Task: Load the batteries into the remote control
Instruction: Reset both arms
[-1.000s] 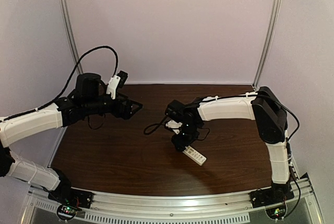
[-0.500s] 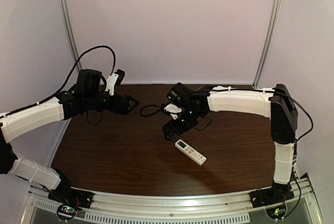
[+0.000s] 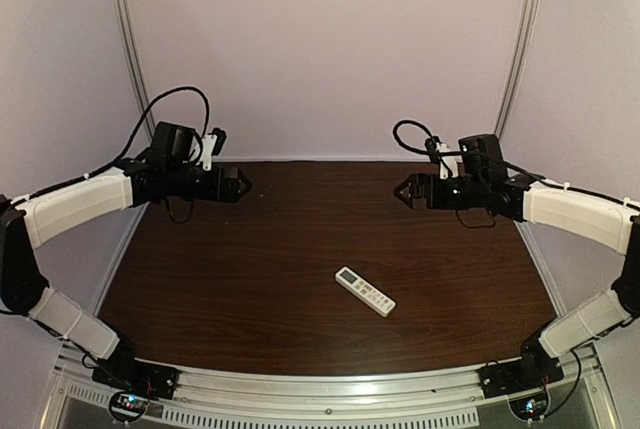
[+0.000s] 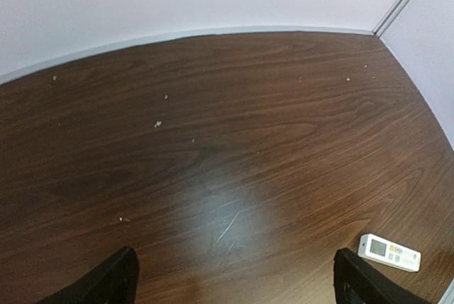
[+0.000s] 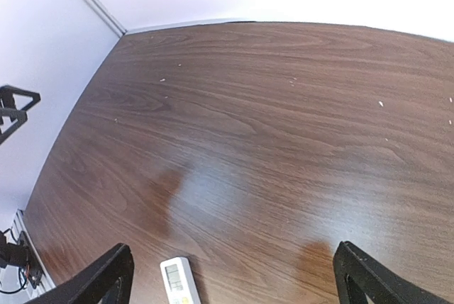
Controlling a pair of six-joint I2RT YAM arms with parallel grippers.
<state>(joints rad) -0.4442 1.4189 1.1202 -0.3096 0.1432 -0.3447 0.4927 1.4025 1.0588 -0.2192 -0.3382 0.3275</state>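
Note:
The white remote control [image 3: 365,291] lies face up on the dark wooden table [image 3: 250,269], screen end toward the left, near the middle front. It also shows in the left wrist view [image 4: 389,252] and in the right wrist view [image 5: 178,281]. No orange batteries and no cover plate are in view. My left gripper [image 3: 240,185] is raised at the back left, open and empty. My right gripper [image 3: 402,190] is raised at the back right, open and empty. Both are well away from the remote control.
Small pale crumbs [image 4: 157,124] dot the table's far part. Metal frame posts [image 3: 515,54] stand at the back corners against the pale wall. The aluminium rail [image 3: 330,389] with the arm bases runs along the near edge.
My right gripper has let go of the remote control and swung up and back to the right. My left gripper has drawn back slightly to the left. The remote control stays put.

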